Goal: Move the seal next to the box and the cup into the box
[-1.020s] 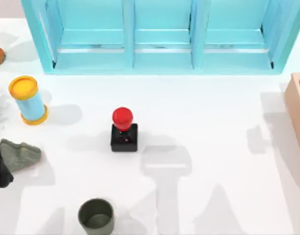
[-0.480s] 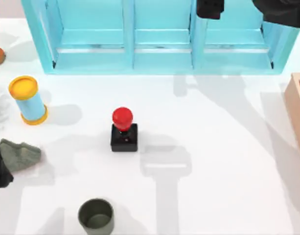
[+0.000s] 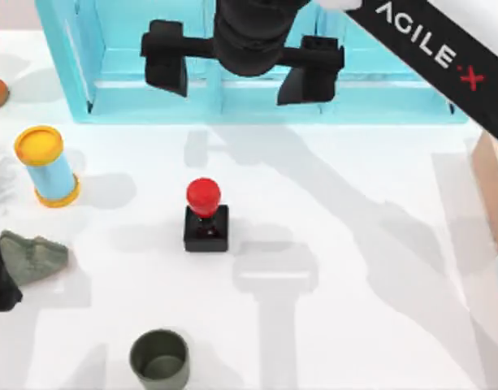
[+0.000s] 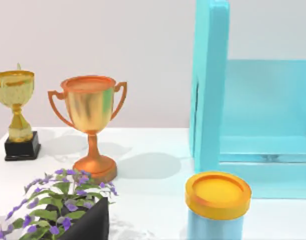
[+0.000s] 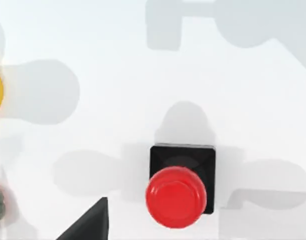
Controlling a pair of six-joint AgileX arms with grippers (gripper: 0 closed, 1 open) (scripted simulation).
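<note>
Starting at the left edge of the top view, a dark shape that I take for my parked left arm [image 3: 0, 276] sits low beside a grey-green crumpled lump [image 3: 33, 256]; whether its fingers are apart or closed I cannot tell. Above them stands the blue cylinder with yellow ends [image 3: 47, 166], and the left wrist view shows two trophies, one copper [image 4: 91, 125] and one gold [image 4: 15, 120], by a flowering plant [image 4: 63, 210]. At the lower left the cup [image 3: 160, 358] stands upright on the white table [image 3: 354, 244]. Near the centre stands the seal [image 3: 205, 215], untouched and well apart from the box [image 3: 491, 179] at the right edge. Across the upper middle, over the turquoise shelf unit [image 3: 110, 81], the right gripper [image 3: 240, 73] hangs with its fingers spread wide, holding nothing.
</note>
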